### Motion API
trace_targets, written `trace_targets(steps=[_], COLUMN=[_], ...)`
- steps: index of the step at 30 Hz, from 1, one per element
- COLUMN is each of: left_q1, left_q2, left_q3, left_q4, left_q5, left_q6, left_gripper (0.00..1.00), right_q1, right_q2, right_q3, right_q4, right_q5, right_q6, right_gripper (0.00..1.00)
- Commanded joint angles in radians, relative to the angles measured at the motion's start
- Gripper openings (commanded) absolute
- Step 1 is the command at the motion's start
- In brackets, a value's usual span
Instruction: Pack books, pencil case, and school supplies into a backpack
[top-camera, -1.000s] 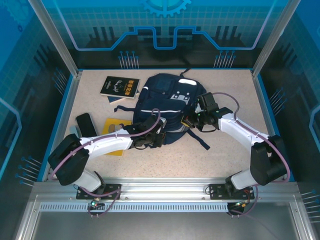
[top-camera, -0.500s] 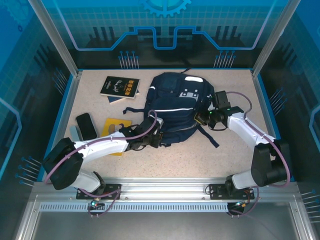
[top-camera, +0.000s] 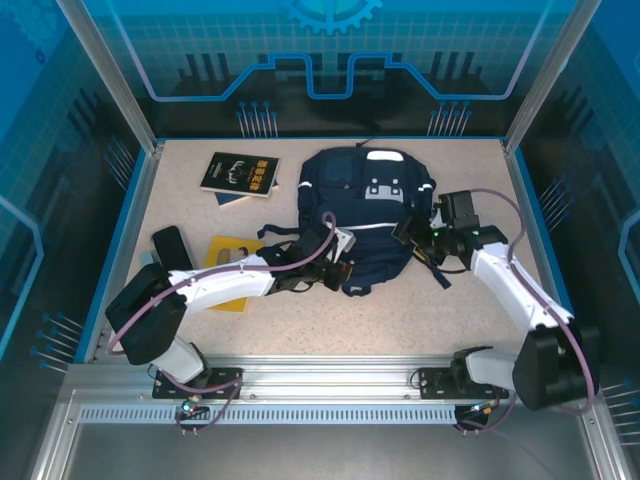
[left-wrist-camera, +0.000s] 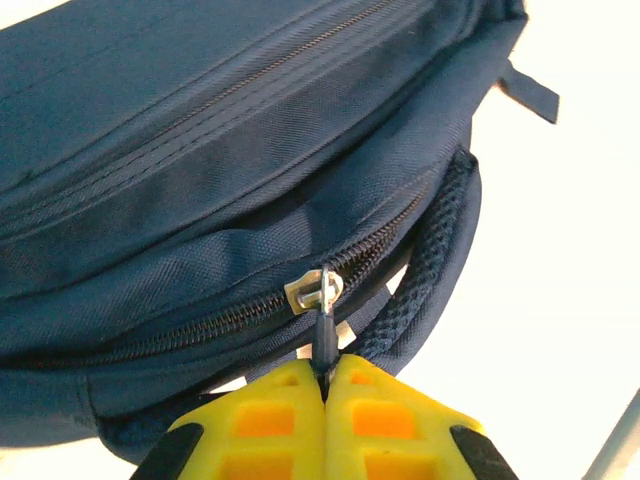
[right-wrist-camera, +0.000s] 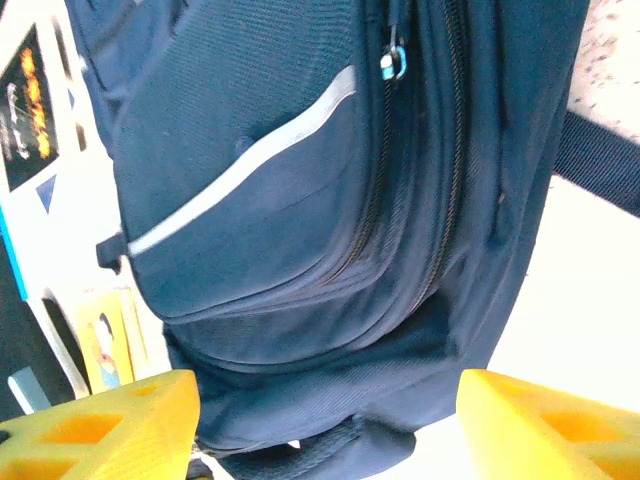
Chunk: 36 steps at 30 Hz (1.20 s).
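The navy backpack (top-camera: 365, 210) lies flat mid-table with its white patches at the far end. My left gripper (top-camera: 337, 268) is at its near edge, shut on the dark zipper pull (left-wrist-camera: 323, 345) that hangs from the silver slider (left-wrist-camera: 313, 290). At the backpack's right side my right gripper (top-camera: 413, 237) stands open, its yellow fingers (right-wrist-camera: 100, 430) spread wide and off the fabric (right-wrist-camera: 300, 200). The black book (top-camera: 238, 173) lies at the far left on a blue one (top-camera: 232, 197). My left arm partly covers the yellow book (top-camera: 228, 262).
A black oblong case (top-camera: 172, 250) and a grey item (top-camera: 150, 264) lie left of the yellow book. Dark straps (top-camera: 440, 268) trail off the backpack's right side. Blue walls edge the table, and bare table lies along the near edge.
The backpack slid right and turned. My right gripper opened, let go of it and drew back to the right. My left gripper went right, still shut on the zipper pull.
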Motion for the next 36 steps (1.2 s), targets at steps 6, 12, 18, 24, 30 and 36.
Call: trace_targets(steps=[6, 12, 18, 24, 30, 36], left_q1=[-0.056, -0.060, -0.060, -0.060, -0.061, -0.060], left_q2=[0.136, 0.189, 0.209, 0.206, 0.198, 0.193], left_q3=[0.170, 0.218, 0.237, 0.233, 0.236, 0.235], left_q4=[0.068, 0.048, 0.021, 0.016, 0.002, 0.002], left_q5=[0.086, 0.109, 0.120, 0.125, 0.122, 0.120], left_q6=[0.010, 0.001, 0.000, 0.005, 0.017, 0.017], left_gripper=[0.00, 0.00, 0.00, 0.00, 0.00, 0.00], right_q1=[-0.024, -0.025, -0.003, 0.024, 0.035, 0.036], right_q2=[-0.141, -0.205, -0.185, -0.115, -0.073, -0.023], right_q3=[-0.052, -0.115, -0.208, -0.227, -0.234, -0.245], right_q4=[-0.160, -0.103, 0.090, 0.204, 0.210, 0.204], right_q5=[0.054, -0.015, -0.150, -0.165, -0.121, -0.089], right_q6=[0.108, 0.218, 0.364, 0.405, 0.418, 0.436], right_gripper=[0.72, 0.72, 0.70, 0.57, 0.48, 0.48])
